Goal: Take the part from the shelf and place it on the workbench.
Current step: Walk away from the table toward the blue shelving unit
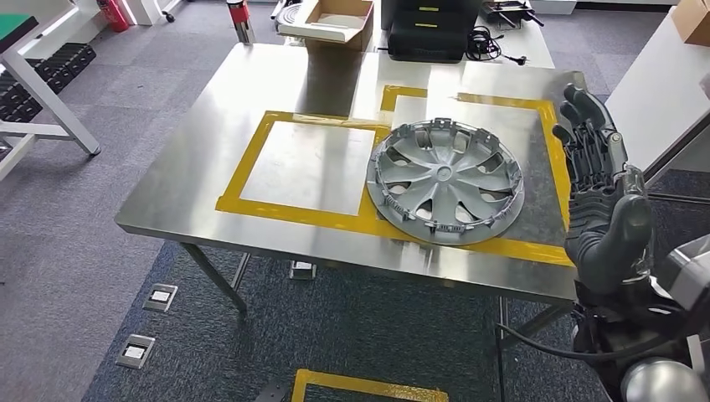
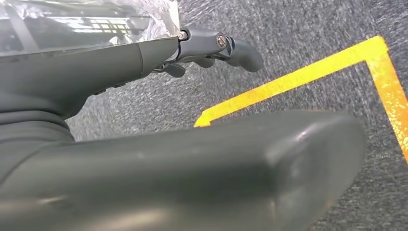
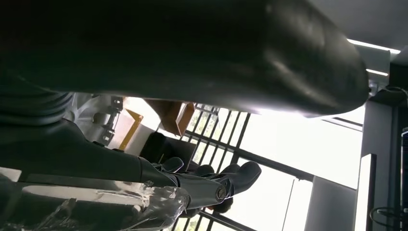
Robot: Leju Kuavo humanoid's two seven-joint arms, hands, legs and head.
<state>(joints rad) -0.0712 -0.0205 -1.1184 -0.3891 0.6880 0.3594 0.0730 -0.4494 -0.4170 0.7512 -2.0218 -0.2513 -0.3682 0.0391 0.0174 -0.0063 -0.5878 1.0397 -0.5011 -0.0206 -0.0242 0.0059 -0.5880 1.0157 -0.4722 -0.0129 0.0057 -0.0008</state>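
Lying flat on the steel bench (image 1: 209, 134), the grey wheel cover (image 1: 445, 182) rests inner face up, its spokes and rim clips showing; it sits over the yellow tape (image 1: 251, 155) outlines, covering the strip between the two marked rectangles and overlapping the near strip. Right hand (image 1: 599, 180) is raised upright just beside the bench's right edge, near the wheel cover but apart from it; its fingers (image 1: 578, 113) are extended and slightly apart, holding nothing. Left hand (image 2: 159, 149) hangs over grey carpet (image 2: 312, 29) marked with a yellow tape corner; its fingers (image 2: 211, 45) are extended and hold nothing. Beyond the bench stand a cardboard box (image 1: 331, 21) and a black case (image 1: 427, 29).
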